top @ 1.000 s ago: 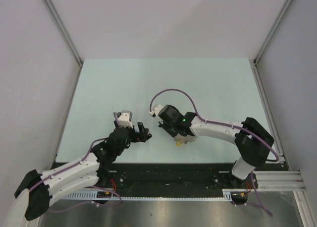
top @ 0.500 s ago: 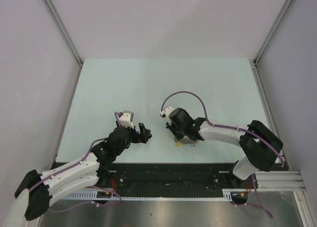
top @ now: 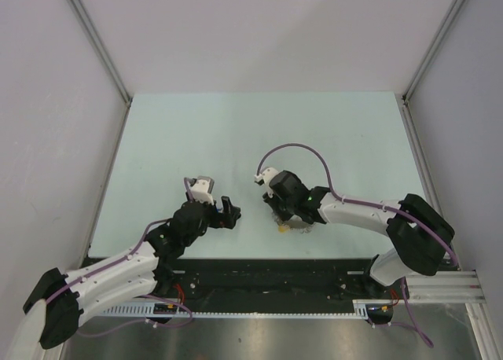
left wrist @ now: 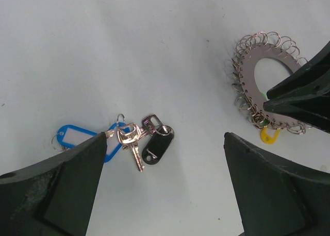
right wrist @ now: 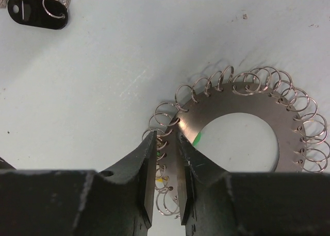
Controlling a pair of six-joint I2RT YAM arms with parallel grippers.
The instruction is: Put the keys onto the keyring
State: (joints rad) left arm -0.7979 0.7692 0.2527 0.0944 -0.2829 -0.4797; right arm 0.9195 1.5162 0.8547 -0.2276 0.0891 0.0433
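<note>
The keys lie on the table in the left wrist view, a small bunch with a blue tag and a black tag. My left gripper hovers over them, wide open and holding nothing. To the right lies the keyring, a flat grey ring fringed with small wire loops, with a yellow tag and a bit of green. My right gripper straddles the ring's left rim, jaws a narrow gap apart. The black tag shows at the top left of the right wrist view.
The pale green table runs out behind both grippers to grey walls on three sides. A black rail with both arm bases lines the near edge.
My right gripper shifted slightly right and toward the near edge over the keyring, and its jaws have parted a little. The left arm has hardly moved.
</note>
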